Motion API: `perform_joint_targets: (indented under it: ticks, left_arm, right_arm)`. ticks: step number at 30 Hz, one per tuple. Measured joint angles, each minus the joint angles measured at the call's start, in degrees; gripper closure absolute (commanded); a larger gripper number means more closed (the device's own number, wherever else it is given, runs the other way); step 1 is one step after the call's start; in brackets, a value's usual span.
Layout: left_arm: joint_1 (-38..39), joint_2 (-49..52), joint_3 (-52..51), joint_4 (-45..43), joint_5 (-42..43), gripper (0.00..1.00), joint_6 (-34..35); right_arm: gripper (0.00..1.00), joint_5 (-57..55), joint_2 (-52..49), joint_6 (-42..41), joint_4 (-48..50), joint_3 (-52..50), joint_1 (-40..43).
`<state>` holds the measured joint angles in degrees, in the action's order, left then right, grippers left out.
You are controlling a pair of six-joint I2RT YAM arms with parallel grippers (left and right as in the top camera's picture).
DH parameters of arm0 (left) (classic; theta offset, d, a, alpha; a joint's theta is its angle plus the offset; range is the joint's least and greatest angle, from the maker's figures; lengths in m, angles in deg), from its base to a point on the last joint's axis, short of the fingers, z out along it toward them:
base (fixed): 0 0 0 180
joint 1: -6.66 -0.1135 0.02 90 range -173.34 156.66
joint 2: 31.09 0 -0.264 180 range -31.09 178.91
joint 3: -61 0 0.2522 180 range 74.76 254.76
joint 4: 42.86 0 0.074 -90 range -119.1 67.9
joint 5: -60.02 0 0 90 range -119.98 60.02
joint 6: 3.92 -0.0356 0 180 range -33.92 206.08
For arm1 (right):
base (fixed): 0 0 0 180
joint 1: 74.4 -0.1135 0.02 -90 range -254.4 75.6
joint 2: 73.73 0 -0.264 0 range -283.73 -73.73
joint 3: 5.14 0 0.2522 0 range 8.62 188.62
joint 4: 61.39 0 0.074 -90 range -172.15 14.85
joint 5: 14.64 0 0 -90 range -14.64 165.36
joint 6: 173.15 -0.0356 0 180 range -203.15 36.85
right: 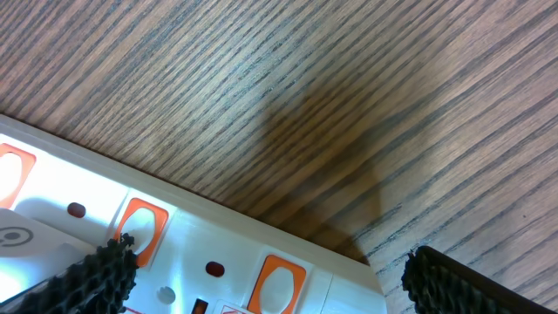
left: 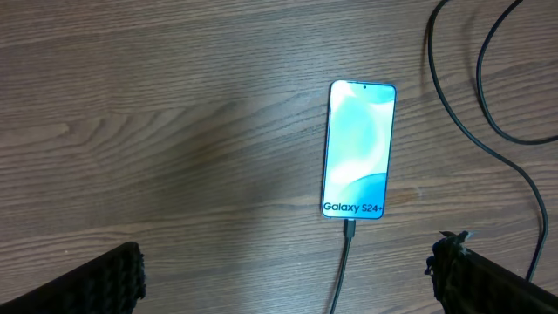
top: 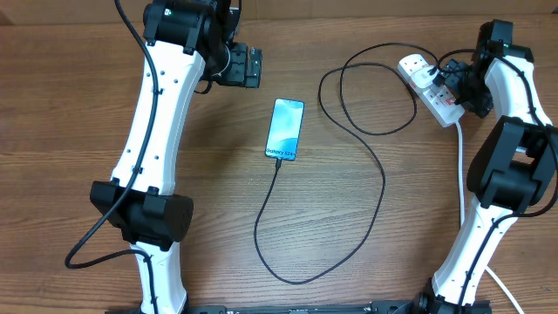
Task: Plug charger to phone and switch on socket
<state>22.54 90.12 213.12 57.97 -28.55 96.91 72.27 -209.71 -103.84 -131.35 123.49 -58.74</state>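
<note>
The charger loops nearest the arm bases, its tip seated in the 6 o'clock end of the phone, which lies flat mid-table; at 11 o'clock from the phone the left gripper hangs above the wood, fingers spread wide; at 2 o'clock lies the socket, the black cable running to it; the right gripper hovers over its orange switches, fingers spread.

surface: wooden table | phone flat, screen up | charger looped, plugged into phone | socket far right
</note>
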Motion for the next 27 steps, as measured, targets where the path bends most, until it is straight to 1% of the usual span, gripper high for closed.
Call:
perform_joint_targets:
  ticks: [11,19,27]
  left_arm:
    - [0.0,0.0,0.0,0.0,0.0,0.0,0.0]
    - [0.0,0.0,0.0,0.0,0.0,0.0,0.0]
    - [0.0,0.0,0.0,0.0,0.0,0.0,0.0]
  right_arm:
    - [0.0,-0.1,0.0,-1.0,-0.2,0.5,0.1]
    - [0.0,2.0,-0.4,-1.6,-1.9,5.5,1.2]
    - [0.0,2.6,-0.4,-1.8,0.4,3.7,1.1]
